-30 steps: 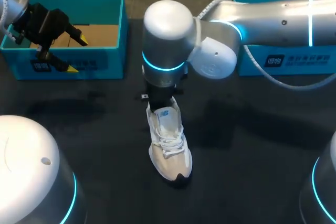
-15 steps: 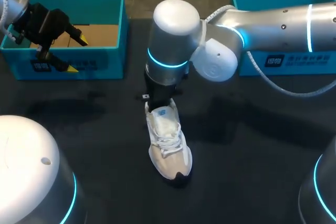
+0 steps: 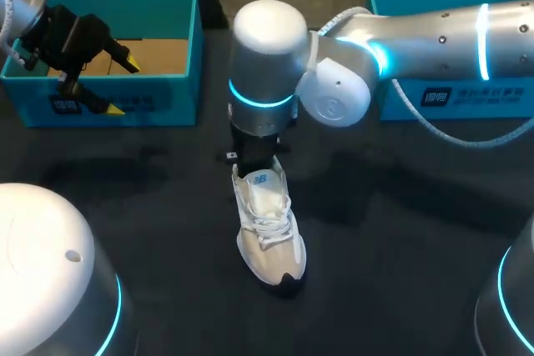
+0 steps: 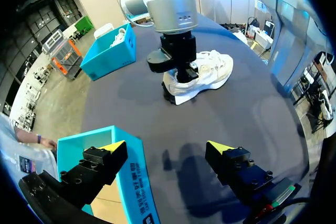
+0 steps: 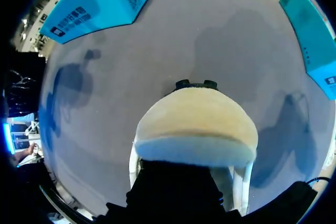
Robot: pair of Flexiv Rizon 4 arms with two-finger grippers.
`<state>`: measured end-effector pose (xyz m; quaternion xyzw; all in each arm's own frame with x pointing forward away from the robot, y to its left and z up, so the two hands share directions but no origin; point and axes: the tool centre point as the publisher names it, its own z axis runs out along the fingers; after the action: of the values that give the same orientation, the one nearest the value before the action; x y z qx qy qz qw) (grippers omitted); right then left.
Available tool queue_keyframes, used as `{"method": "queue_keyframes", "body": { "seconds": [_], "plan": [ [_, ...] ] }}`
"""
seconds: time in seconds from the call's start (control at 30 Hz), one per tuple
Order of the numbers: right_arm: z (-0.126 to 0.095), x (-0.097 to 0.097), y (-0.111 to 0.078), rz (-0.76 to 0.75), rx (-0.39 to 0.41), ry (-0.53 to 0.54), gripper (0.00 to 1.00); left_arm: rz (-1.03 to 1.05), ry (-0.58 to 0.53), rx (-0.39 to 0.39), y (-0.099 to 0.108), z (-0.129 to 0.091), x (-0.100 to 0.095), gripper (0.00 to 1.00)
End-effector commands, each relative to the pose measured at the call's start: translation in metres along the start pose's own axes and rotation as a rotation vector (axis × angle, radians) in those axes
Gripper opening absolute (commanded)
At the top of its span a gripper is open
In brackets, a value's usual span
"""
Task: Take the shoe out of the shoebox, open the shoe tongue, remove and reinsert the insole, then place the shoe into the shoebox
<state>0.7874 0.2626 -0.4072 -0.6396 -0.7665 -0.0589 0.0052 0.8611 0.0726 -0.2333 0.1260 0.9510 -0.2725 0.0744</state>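
shoe (image 3: 267, 239) heel under right jaws, grip cannot be told; left jaws released, well apart.

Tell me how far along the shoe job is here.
Done: the shoe is out of its box and stands on the table. In hand: the right tool is at the shoe's opening, but I cannot tell whether this is the tongue or the insole step. The left tool hangs open over the left box rim. Left: at least putting the shoe back into a box.
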Motion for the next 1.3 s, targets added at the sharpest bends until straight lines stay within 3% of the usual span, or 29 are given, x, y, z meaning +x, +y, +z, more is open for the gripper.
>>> {"method": "queue_keyframes", "body": {
  "seconds": [0.03,0.27,0.63,0.97,1.1,1.3],
  "plan": [
    [0.025,-0.003,-0.013,0.007,-0.033,-0.087,0.0,0.0,0.002,-0.004,0.0,0.0,-0.001,1.0],
    [0.017,-0.02,-0.015,0.03,-0.045,-0.139,0.0,0.0,0.002,-0.004,0.0,0.0,-0.001,1.0],
    [0.002,-0.032,-0.008,0.034,-0.079,-0.182,0.0,0.0,0.002,-0.004,0.0,0.0,-0.001,1.0],
    [-0.022,-0.022,-0.002,0.027,-0.121,-0.135,0.0,0.0,0.002,-0.004,0.0,0.0,-0.001,1.0],
    [-0.025,-0.017,0.001,0.035,-0.083,-0.065,0.0,0.0,0.002,-0.004,0.0,0.0,-0.001,1.0],
    [-0.037,-0.012,0.002,0.025,-0.06,-0.09,0.0,0.0,0.002,-0.004,0.0,0.0,-0.001,1.0]
  ]
}}
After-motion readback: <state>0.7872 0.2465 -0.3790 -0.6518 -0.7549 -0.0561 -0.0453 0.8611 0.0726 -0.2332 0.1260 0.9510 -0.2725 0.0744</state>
